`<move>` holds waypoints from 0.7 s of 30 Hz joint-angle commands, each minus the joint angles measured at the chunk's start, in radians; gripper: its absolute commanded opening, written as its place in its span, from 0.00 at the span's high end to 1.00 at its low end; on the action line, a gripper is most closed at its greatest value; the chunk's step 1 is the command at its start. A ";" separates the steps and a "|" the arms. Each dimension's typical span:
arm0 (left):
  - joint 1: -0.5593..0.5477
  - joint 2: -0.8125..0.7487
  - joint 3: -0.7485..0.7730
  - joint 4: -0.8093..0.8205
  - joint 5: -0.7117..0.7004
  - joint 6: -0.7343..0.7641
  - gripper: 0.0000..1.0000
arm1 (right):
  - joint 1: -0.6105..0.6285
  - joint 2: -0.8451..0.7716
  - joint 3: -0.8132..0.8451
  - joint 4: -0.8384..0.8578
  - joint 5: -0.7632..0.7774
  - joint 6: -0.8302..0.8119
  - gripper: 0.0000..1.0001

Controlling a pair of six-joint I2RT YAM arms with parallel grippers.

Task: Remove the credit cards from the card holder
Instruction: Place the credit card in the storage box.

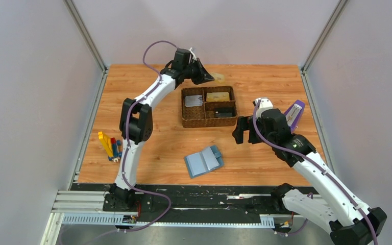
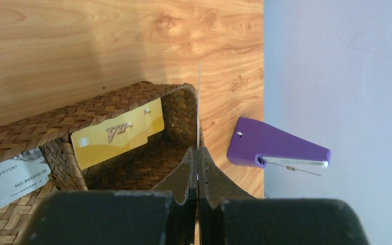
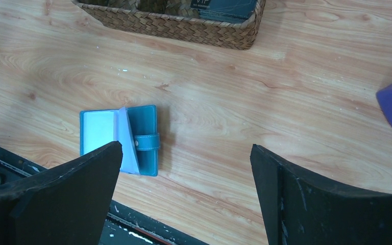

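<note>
The card holder (image 1: 203, 161) lies open on the table near the front edge, light blue inside; it also shows in the right wrist view (image 3: 117, 138). My left gripper (image 1: 206, 76) hovers behind the woven tray (image 1: 208, 122), shut on a thin card (image 2: 200, 102) seen edge-on between its fingertips (image 2: 199, 150). A gold credit card (image 1: 218, 96) (image 2: 117, 132), a pale card (image 1: 193, 101) (image 2: 10, 178) and a dark card (image 1: 224, 111) (image 3: 224, 7) lie in separate tray compartments. My right gripper (image 1: 242, 130) (image 3: 186, 150) is open and empty above bare table, right of the holder.
A purple metronome (image 1: 296, 115) (image 2: 275, 145) stands at the right wall, beside my right arm. Yellow, red and blue toy blocks (image 1: 109, 145) lie at the left edge. Grey walls close in the left, right and back sides.
</note>
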 commanded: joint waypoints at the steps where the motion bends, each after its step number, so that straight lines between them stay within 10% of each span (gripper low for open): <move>1: -0.007 -0.004 -0.018 0.028 0.033 0.003 1.00 | 0.004 0.019 0.045 0.039 0.023 -0.022 0.00; 21: -0.045 0.017 -0.112 0.062 0.045 0.015 1.00 | 0.003 0.050 0.067 0.041 0.028 -0.039 0.00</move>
